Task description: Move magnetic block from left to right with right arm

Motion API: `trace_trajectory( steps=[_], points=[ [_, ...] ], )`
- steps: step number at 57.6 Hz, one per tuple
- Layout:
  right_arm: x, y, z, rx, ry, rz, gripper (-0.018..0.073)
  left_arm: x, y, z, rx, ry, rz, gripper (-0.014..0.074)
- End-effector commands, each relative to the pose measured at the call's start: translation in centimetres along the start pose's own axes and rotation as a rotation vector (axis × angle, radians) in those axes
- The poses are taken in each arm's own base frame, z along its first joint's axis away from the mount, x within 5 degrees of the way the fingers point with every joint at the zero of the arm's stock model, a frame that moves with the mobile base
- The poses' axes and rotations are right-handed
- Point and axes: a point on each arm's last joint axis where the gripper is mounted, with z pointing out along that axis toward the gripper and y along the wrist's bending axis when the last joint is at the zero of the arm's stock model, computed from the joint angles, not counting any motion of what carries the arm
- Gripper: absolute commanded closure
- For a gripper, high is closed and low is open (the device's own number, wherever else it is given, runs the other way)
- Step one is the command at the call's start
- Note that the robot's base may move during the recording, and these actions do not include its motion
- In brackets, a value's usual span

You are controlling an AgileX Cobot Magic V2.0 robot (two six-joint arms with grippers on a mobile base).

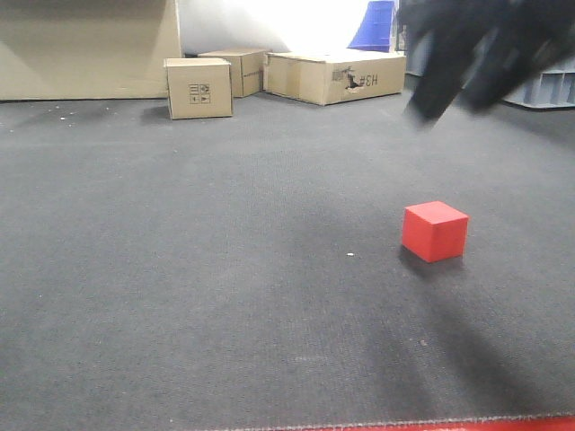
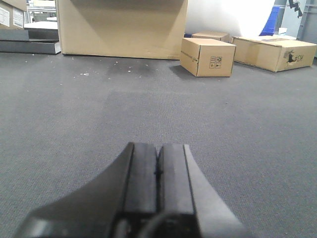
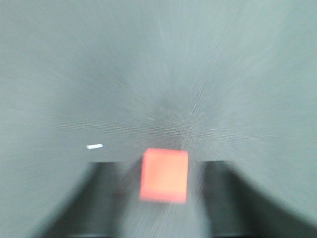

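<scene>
My right fingers (image 3: 163,198) are partly open, straddling the magnetic block (image 1: 435,231) on the grey carpet (image 1: 225,269); I should descend centred and square. My left fingers (image 2: 158,173) rest pressed together.
</scene>
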Motion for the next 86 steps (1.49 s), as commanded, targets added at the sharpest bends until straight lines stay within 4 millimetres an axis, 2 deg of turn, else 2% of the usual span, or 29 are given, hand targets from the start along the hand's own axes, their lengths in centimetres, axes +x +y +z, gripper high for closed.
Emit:
trace_trajectory(
  steps=[1,9,20,27,31,36,46,71,79,86],
  points=[
    [0.3,-0.2,-5.0,-0.011,-0.209,-0.003,0.0372,-0.5,0.1,-0.1,-0.004,-0.086,-0.011,0.0722],
    [4.3,-0.4,-9.7,-0.020,-0.369,0.000,0.0498,-0.5,0.1,-0.1,-0.004,-0.086,-0.011,0.0722],
    [10.5,-0.8,-14.6,-0.033,-0.633,0.003,0.0490,-0.5,0.1,-0.1,-0.004,-0.086,-0.011,0.0722],
    [14.3,-1.0,-16.1,-0.040,-0.787,0.005,0.0490,-0.5,0.1,-0.1,-0.004,-0.086,-0.011,0.0722],
    [16.4,-1.2,-16.4,-0.035,-0.852,-0.001,0.0490,-0.5,0.1,-0.1,-0.004,-0.086,-0.011,0.0722],
    [18.0,-1.3,-16.3,-0.032,-0.899,-0.005,0.0490,-0.5,0.1,-0.1,-0.004,-0.086,-0.011,0.0722],
    [17.8,-1.3,-15.3,-0.022,-0.861,-0.015,0.0490,-0.5,0.1,-0.1,-0.004,-0.086,-0.011,0.0722],
    [17.7,-1.3,-15.4,-0.020,-0.888,-0.015,0.0490,-0.5,0.1,-0.1,-0.004,-0.086,-0.011,0.0722],
    [17.6,-1.6,-15.4,0.126,-0.906,0.028,0.0490,-0.5,0.1,-0.1,-0.004,-0.086,-0.011,0.0722],
    [18.2,-2.2,-14.3,0.281,-0.887,0.109,0.0490,-0.5,0.1,-0.1,-0.004,-0.086,-0.011,0.0722]
  ],
)
